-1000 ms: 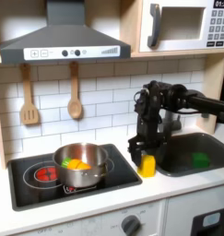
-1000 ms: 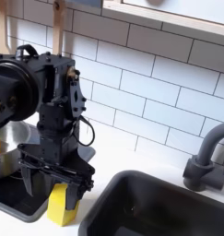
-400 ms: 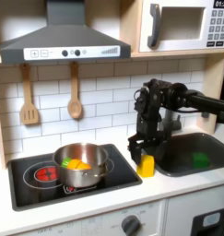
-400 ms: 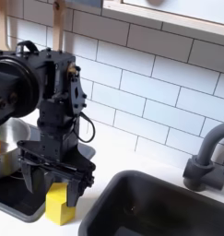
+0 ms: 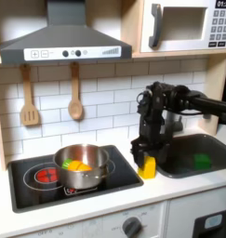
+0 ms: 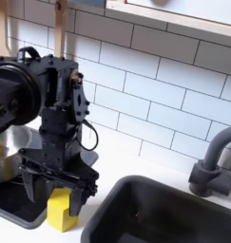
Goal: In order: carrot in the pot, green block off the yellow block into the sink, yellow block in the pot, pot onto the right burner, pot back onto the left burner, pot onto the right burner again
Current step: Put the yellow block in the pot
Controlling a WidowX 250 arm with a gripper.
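The yellow block (image 6: 59,210) stands on the white tabletop (image 6: 98,203) at the near edge, between the black cooktop (image 5: 49,181) and the sink (image 6: 169,214). In the second exterior view the gripper (image 6: 57,194) is lowered directly over the block, its 2 black fingers (image 6: 32,186) spread apart and straddling it, 1 on each side; contact with the block's faces cannot be confirmed. The first exterior view shows the same arrangement, with the gripper (image 5: 145,164) above the yellow block (image 5: 148,167) just left of the sink basin (image 5: 184,141).

The green block (image 5: 203,161) lies inside the sink, toward the first exterior view's right, well apart from the yellow block.

The pot (image 5: 80,165) sits on the cooktop, on the side nearer the sink in the first exterior view. The carrot (image 5: 76,165) rests inside it, visible as orange above the rim.

Behind, 2 wooden utensils (image 5: 29,97) hang on the white tile wall below the range hood (image 5: 63,39), and a microwave (image 5: 184,25) occupies the upper right of the first exterior view.
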